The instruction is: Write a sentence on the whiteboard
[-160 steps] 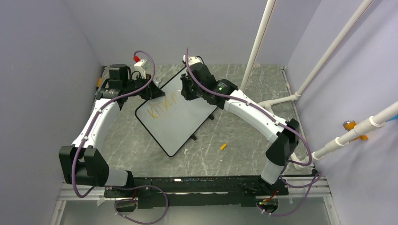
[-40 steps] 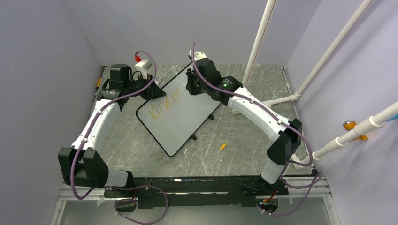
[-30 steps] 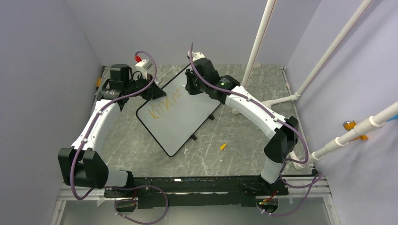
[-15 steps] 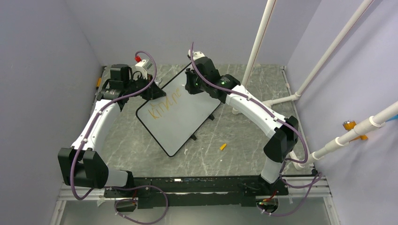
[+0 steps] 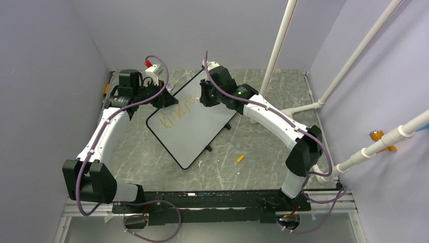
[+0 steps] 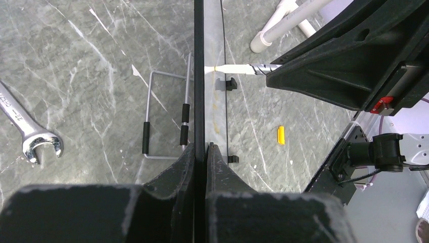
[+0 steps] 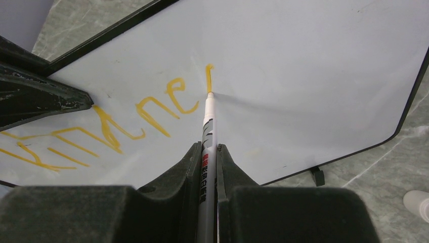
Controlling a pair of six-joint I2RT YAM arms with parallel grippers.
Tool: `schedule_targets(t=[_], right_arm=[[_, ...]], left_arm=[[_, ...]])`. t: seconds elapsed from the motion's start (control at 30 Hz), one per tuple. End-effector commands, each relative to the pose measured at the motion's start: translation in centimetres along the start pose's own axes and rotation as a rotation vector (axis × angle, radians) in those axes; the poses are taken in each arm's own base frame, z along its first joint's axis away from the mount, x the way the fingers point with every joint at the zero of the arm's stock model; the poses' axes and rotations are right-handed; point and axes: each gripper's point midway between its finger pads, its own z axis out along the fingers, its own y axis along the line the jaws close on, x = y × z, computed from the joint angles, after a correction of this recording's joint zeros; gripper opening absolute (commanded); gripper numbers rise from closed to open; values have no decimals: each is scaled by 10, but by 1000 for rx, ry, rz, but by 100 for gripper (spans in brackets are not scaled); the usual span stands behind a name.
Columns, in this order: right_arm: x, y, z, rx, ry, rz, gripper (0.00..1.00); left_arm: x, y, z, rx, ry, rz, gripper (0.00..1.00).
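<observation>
– where's the whiteboard (image 5: 197,134)?
– at the back of the table (image 5: 152,162), turned cornerwise and propped up at a slant between the two arms. the left gripper (image 6: 200,148) is pinched tight on its black edge, at the upper left end.
– and the right one?
– the right gripper (image 7: 208,148) is clamped round a slim marker (image 7: 208,114), whose tip touches the white face at the foot of a short upright stroke.
– any writing?
– the sentence (image 5: 177,112) is one line of orange-yellow letters running up toward that tip. from here i can't make out what it spells.
– anything else lying about?
– a wrench (image 6: 28,134) lies on the stone behind the board, and a small orange piece (image 5: 241,158) lies on the table, off the board's near right side.
</observation>
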Motion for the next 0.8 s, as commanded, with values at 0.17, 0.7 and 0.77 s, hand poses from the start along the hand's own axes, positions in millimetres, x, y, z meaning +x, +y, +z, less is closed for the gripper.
schedule_targets(t=[0.17,0.7,0.77], right_arm=[[-10,-13,-2,80,-41,13,0],[0,-4,-6,8,-12,0,0],[1,0,-8,-13,-11,-6,0]], left_arm=[[-13,-21,-4,64,-39,125,0],[-13,-22,-3,65,-36,127,0],[-13,-22,-3,65,-36,127,0]])
